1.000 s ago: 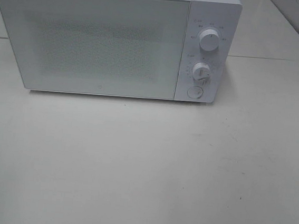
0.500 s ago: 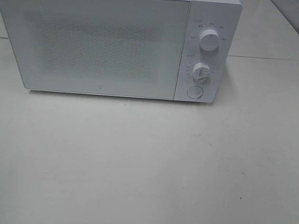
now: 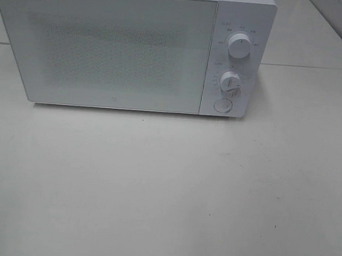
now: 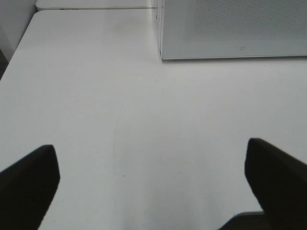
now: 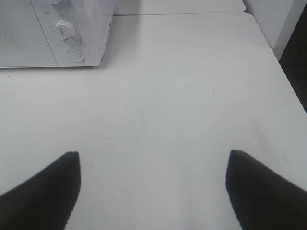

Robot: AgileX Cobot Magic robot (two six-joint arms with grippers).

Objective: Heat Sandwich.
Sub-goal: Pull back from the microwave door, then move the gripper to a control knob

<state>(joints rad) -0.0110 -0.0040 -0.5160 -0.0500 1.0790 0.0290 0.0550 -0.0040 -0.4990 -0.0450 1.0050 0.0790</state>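
The sandwich is out of view in every frame. A white microwave point(image 3: 130, 45) stands at the back of the table with its door shut; its two dials point(image 3: 239, 45) and a round button point(image 3: 222, 106) are on its right side. My left gripper point(image 4: 152, 184) is open over bare table, with the microwave's lower left corner point(image 4: 230, 28) ahead of it. My right gripper point(image 5: 152, 191) is also open and empty, and the microwave's control panel point(image 5: 69, 36) shows ahead of it. Neither gripper appears in the exterior high view.
The white table point(image 3: 165, 188) stretches in front of the microwave. A second table point(image 3: 313, 39) adjoins behind at the right. The table's edge point(image 5: 283, 72) drops off at the right in the right wrist view.
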